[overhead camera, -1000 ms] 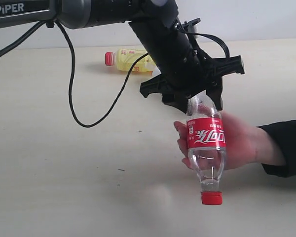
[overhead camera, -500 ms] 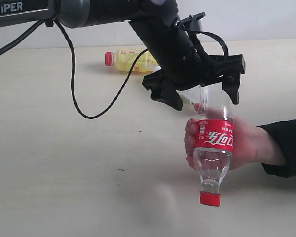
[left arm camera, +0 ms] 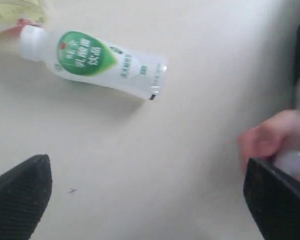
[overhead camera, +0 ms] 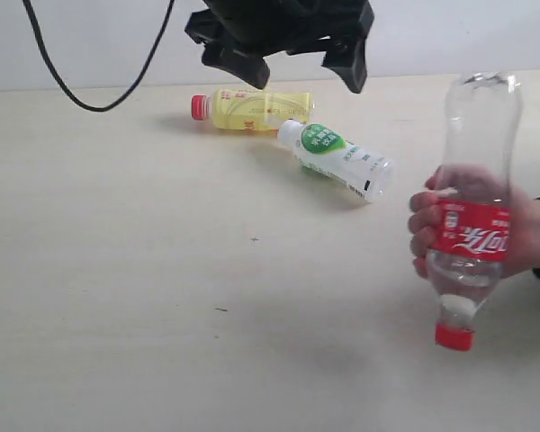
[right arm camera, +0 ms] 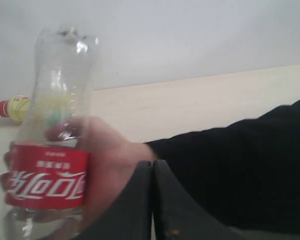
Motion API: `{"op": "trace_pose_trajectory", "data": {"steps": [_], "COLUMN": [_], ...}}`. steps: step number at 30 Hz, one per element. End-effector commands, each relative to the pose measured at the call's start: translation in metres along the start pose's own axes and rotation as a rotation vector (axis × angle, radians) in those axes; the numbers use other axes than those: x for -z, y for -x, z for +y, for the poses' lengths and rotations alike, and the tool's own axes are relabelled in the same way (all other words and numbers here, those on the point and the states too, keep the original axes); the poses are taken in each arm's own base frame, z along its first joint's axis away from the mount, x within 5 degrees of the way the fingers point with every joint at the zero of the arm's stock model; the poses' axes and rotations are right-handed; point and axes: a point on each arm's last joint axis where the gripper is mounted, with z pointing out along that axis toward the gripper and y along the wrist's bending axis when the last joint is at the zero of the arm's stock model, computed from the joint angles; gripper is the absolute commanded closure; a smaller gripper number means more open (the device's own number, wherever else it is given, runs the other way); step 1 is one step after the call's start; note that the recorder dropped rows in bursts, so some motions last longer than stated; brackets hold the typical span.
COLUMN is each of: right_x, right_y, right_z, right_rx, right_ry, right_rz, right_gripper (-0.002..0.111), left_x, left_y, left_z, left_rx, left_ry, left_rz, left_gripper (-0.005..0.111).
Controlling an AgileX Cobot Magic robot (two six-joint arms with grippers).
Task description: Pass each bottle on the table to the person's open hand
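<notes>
I see my left gripper [overhead camera: 299,74] empty, textured black jaws spread wide; right gripper [right arm camera: 152,200] pinched shut on nothing. A hand [overhead camera: 527,238] grips the glossy, waisted clear bottle [overhead camera: 476,171].

Matte black all over the left gripper [overhead camera: 301,76]: blocky, angular housing and two thick wedge fingers with blunt tips. Fine cross-hatched grip texture on the finger pads [left arm camera: 20,200], dark charcoal up close. Thin black cable [overhead camera: 97,110], round and smooth, in a loose loop near it. On the right gripper [right arm camera: 152,170], two flat, smooth dark-grey fingers with rounded tips and a small brownish speck low on one. On the person, a plain black long sleeve [right arm camera: 230,170].
</notes>
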Motion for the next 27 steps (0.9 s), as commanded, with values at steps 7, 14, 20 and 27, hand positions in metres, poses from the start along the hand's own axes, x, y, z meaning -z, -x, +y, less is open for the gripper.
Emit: {"op": "trace_pose_trajectory", "data": {"steps": [7, 14, 20, 27], "right_x": [0.0, 0.0, 0.0, 0.0], "right_y": [-0.001, -0.001, -0.001, -0.001], "right_z": [0.0, 0.0, 0.0, 0.0], "right_rx": [0.01, 0.01, 0.01, 0.01], "right_ry": [-0.003, -0.003, -0.003, -0.003], "right_rz": [-0.008, -0.008, -0.008, -0.008], "right_gripper": [0.108, 0.108, 0.108, 0.108], "left_x": [-0.007, -0.028, -0.052, -0.084], "left_y": [0.001, -0.003, 0.0, 0.001], "left_z": [0.021, 0.024, 0.028, 0.032], "left_rx": [-0.426, -0.888, -1.116, -1.283], "left_ry": [0.16, 0.135, 0.137, 0.148], "left_rz": [0.05, 0.129, 0.107, 0.08], "left_gripper": [0.004, 0.004, 0.004, 0.004]}}
